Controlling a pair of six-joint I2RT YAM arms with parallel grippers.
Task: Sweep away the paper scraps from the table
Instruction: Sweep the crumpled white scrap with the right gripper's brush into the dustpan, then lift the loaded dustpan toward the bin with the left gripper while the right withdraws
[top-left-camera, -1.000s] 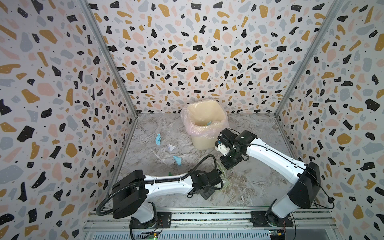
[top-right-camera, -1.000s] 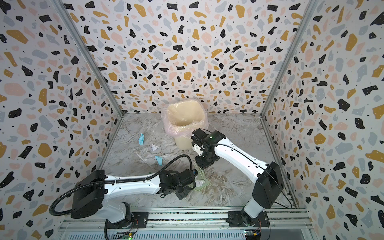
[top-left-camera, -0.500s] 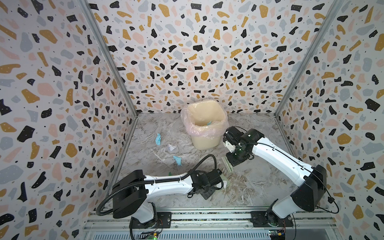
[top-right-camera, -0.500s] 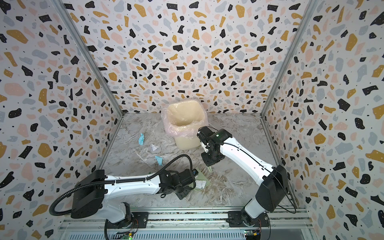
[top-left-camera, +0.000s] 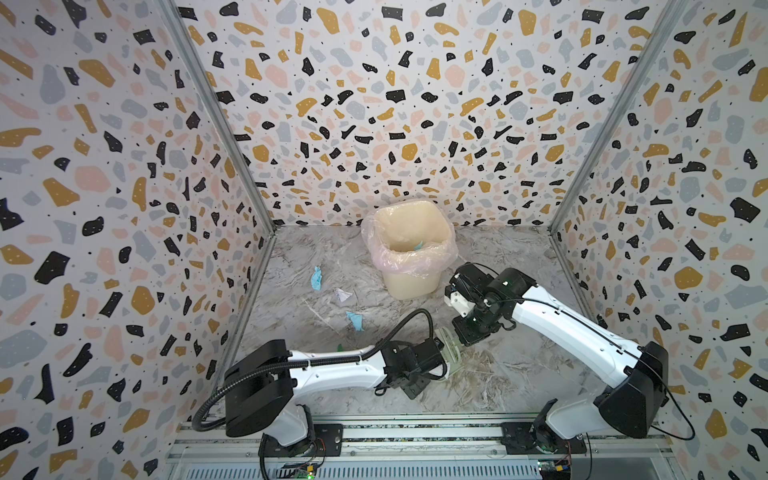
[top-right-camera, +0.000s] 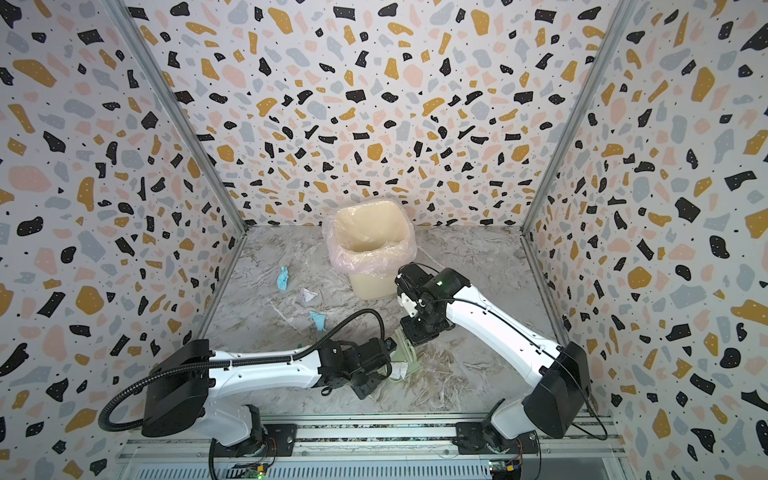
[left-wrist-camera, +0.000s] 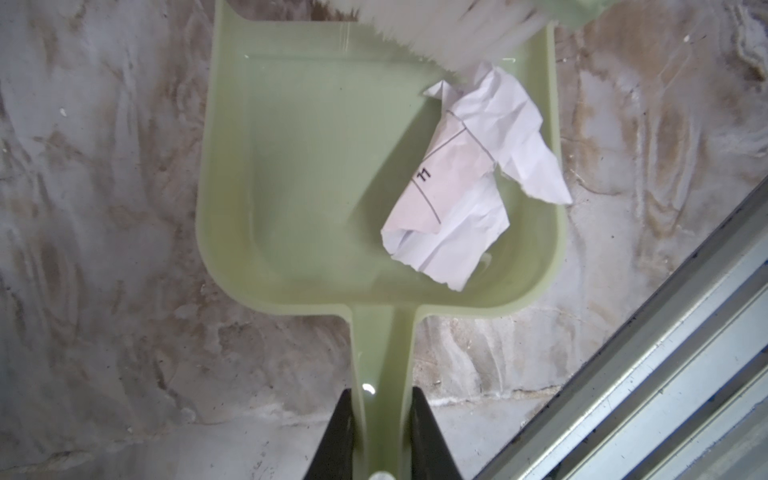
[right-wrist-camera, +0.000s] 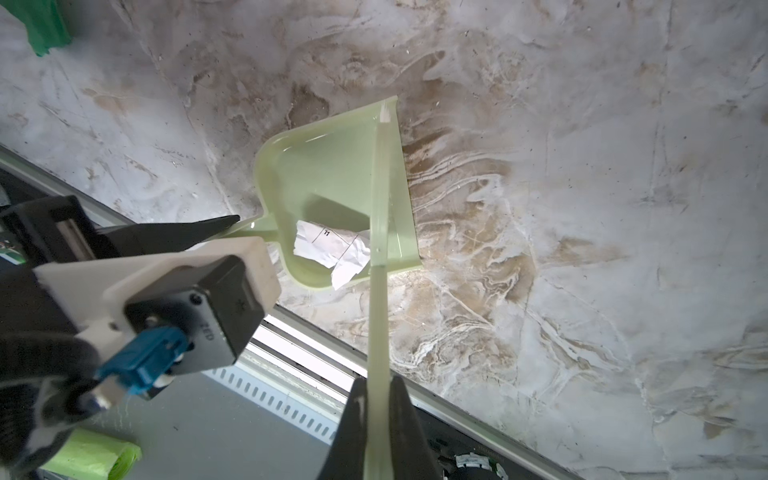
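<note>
My left gripper (left-wrist-camera: 382, 399) is shut on the handle of the pale green dustpan (left-wrist-camera: 316, 187), which lies flat on the table (top-left-camera: 519, 374). A crumpled white paper scrap (left-wrist-camera: 469, 183) lies inside the pan. My right gripper (right-wrist-camera: 377, 384) is shut on the thin handle of the brush (right-wrist-camera: 379, 249), whose white bristles (left-wrist-camera: 436, 37) stand at the pan's mouth beside that scrap. More paper scraps lie loose at the left: light blue (top-left-camera: 316, 277), white (top-left-camera: 343, 295), light blue (top-left-camera: 355, 321) and a small green one (top-left-camera: 340, 347).
A cream bin (top-left-camera: 409, 249) with a pink liner stands at the back middle, a blue scrap inside. Speckled walls close three sides. The metal front rail (top-left-camera: 415, 432) runs close in front of the dustpan. A green roll (right-wrist-camera: 95, 457) lies beyond the rail.
The right arm swung the brush out to the right, then brought it back down to the dustpan's mouth. The left arm and dustpan have barely moved.
</note>
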